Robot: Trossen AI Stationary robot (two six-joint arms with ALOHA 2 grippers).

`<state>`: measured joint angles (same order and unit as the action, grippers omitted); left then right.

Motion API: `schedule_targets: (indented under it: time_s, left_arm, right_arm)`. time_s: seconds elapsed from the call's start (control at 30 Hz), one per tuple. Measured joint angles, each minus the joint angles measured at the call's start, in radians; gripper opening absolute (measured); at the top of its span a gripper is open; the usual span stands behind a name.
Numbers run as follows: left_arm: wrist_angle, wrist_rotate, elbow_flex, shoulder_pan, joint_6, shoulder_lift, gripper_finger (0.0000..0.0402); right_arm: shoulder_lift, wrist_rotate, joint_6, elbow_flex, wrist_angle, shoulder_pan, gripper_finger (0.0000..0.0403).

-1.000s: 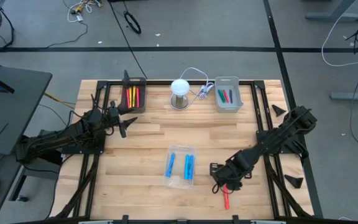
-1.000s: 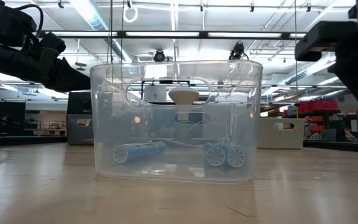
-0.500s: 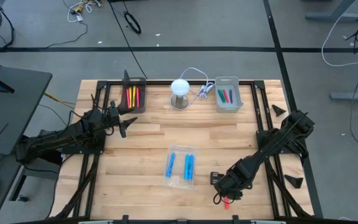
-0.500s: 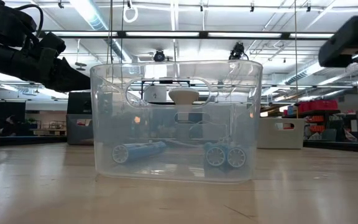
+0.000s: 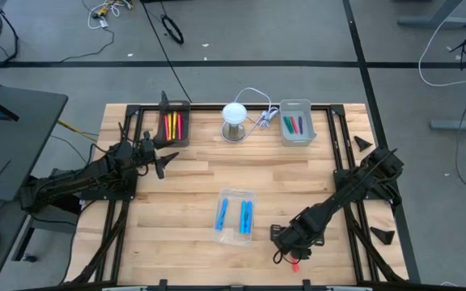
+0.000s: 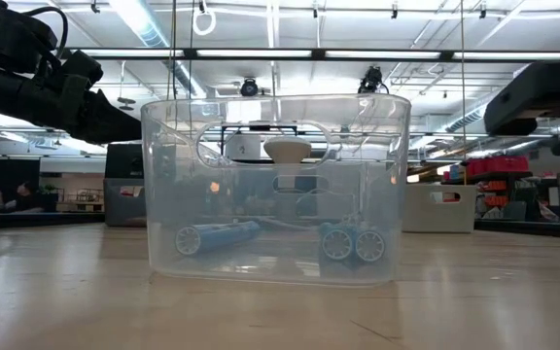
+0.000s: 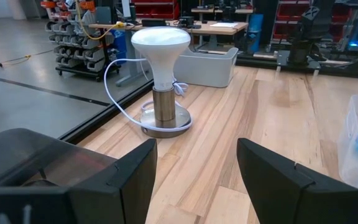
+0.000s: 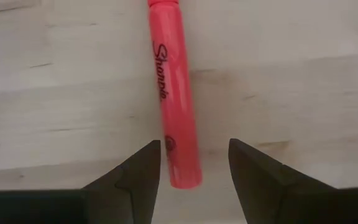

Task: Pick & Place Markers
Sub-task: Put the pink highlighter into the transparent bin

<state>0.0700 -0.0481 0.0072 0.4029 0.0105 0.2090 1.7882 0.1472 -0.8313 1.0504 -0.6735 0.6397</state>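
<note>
Glossy plastic marker [image 8: 174,93], matt wooden table [image 8: 303,74]

**What my table carries**

I work over a wooden table [image 5: 192,194] of pale planks with a black frame along its edges. Near the middle, slightly toward the bottom of the high view, sits a clear tray [image 5: 235,216] with blue markers [image 5: 246,216] inside. At the upper left of the tabletop stands a black tray [image 5: 173,121] and at the upper right a grey tray [image 5: 295,123]. Between those two rests a white lamp [image 5: 234,120] on a round metal base, its cord trailing beside it. Toward the lower right a red marker [image 8: 174,93] lies flat on the bare wood, directly under me.
</note>
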Motion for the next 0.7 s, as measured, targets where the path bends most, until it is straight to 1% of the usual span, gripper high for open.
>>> schedule_targets:
  time_s: [0.13, 0.37, 0.57, 0.7]
  left_arm:
    - [0.000, 0.000, 0.000, 0.000, 0.000, 0.000, 0.0229]
    - [0.000, 0.000, 0.000, 0.000, 0.000, 0.000, 0.0229]
    - [0.000, 0.000, 0.000, 0.000, 0.000, 0.000, 0.0229]
    - [0.000, 0.000, 0.000, 0.000, 0.000, 0.000, 0.0229]
  right_arm:
    - [0.000, 0.003, -0.004, 0.000, -0.003, -0.010, 0.0183]
    - [0.014, 0.008, -0.053, 0.000, -0.002, -0.022, 0.0134]
    - [0.036, 0.090, -0.074, 0.000, 0.004, -0.035, 0.0085]
    - [0.038, 0.113, -0.078, 0.001, 0.005, -0.044, 0.0064]
